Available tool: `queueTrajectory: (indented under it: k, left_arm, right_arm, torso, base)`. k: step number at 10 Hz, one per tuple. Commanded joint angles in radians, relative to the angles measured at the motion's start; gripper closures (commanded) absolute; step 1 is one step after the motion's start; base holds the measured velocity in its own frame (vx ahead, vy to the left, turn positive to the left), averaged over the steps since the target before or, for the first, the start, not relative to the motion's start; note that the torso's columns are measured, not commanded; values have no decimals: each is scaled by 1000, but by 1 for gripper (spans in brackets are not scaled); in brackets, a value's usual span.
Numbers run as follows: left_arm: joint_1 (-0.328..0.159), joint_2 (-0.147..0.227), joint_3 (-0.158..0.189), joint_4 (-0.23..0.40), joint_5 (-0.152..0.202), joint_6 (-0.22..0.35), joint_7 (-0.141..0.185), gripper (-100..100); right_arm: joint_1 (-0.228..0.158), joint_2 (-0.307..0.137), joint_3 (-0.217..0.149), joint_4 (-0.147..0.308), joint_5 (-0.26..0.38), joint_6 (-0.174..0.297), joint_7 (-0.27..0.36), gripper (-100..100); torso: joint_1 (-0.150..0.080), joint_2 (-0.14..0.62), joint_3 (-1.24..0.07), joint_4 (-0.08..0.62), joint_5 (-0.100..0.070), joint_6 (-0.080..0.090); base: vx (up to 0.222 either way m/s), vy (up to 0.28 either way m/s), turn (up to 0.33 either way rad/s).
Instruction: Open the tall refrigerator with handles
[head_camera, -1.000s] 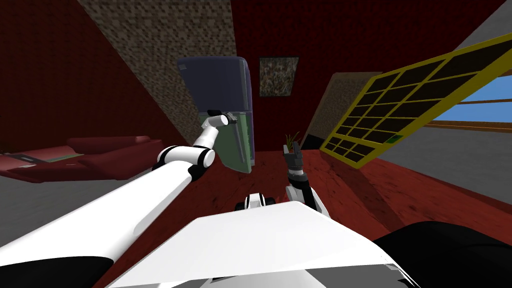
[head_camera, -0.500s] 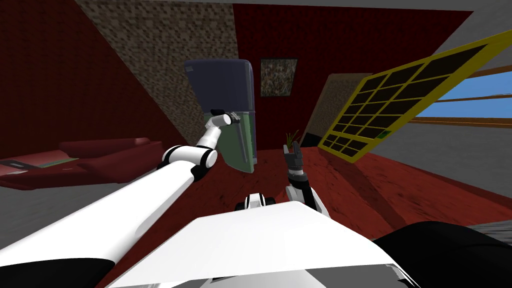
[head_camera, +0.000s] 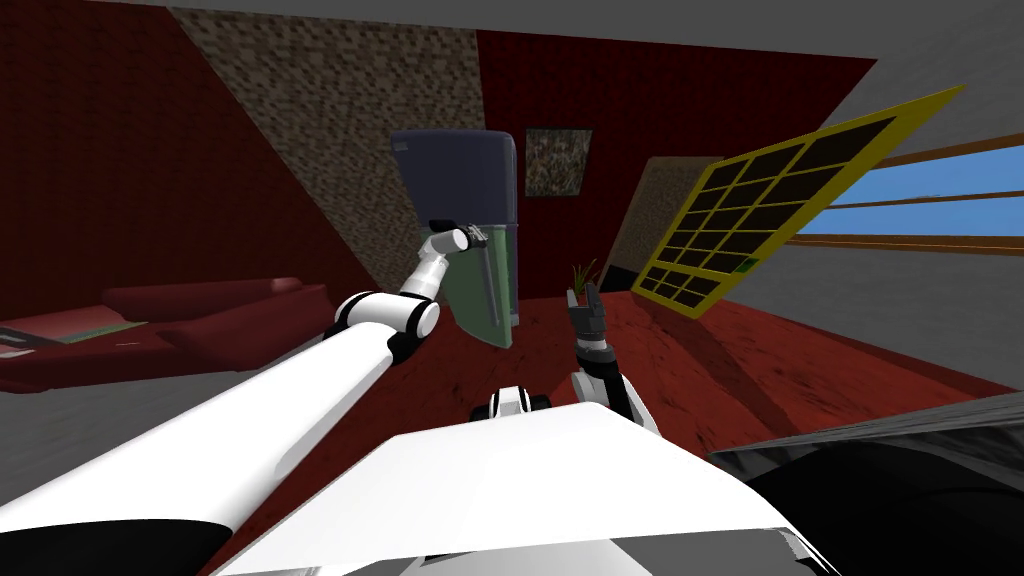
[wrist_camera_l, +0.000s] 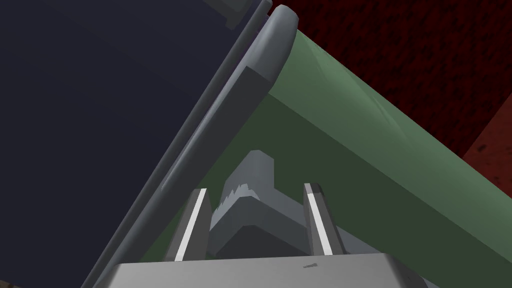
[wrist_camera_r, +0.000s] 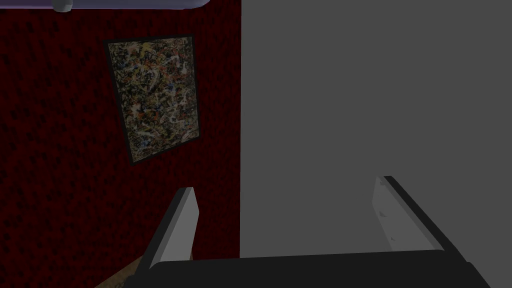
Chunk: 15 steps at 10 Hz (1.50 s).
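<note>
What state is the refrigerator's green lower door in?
Open: the door stands angled out from the dark body, left end effector shut on its handle.

No legible text, label or number anywhere.

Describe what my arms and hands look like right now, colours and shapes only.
Left arm: long white tube links with black bands at the joints. Left hand: grey box carrying two thin, blade-like grey fingers with a pale stripe each. Right arm: white with dark segments. Right hand: dark box, two flat light grey fingers.
</note>
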<state>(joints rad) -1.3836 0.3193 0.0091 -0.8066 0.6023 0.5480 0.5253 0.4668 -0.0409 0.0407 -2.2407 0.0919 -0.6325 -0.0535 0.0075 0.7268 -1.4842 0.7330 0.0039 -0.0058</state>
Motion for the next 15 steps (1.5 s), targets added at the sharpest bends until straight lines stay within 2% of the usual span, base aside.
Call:
queueTrajectory:
  k: [1,6,9,10,11,12,15]
  left_arm:
    - [6,-13,-7,-14,11,7,-3,100]
    - [7,-56,-31,-49,61,26,-25,100]
    - [7,-71,-39,-60,78,32,-32,100]
    - [-4,-66,-35,-60,78,26,-32,100]
    - [-1,-80,-44,-74,97,36,-40,100]
    - [-1,-80,-44,-74,97,36,-40,100]
    - [4,-103,-59,-100,134,51,-55,100]
  right_arm:
    - [0,0,0,0,0,0,0,0]
    - [0,0,0,0,0,0,0,0]
    - [0,0,0,0,0,0,0,0]
    - [0,0,0,0,0,0,0,0]
    - [0,0,0,0,0,0,0,0]
    - [0,0,0,0,0,0,0,0]
    - [0,0,0,0,0,0,0,0]
  torso:
    - [2,2,1,0,0,1]
    - [-1,-2,-2,-2,0,-1]
    - [-4,4,3,-3,-3,6]
    - [-8,3,3,-3,-4,6]
    - [-15,1,1,-1,-6,5]
    - [-10,0,1,-1,-5,8]
    - [-1,3,2,-2,-1,1]
  base:
    - [-104,232,-51]
    - [-91,246,-57]
    - [-119,226,-37]
    - [-52,92,-18]
    - [6,166,-38]
    - [-15,212,-73]
    - [-41,269,-65]
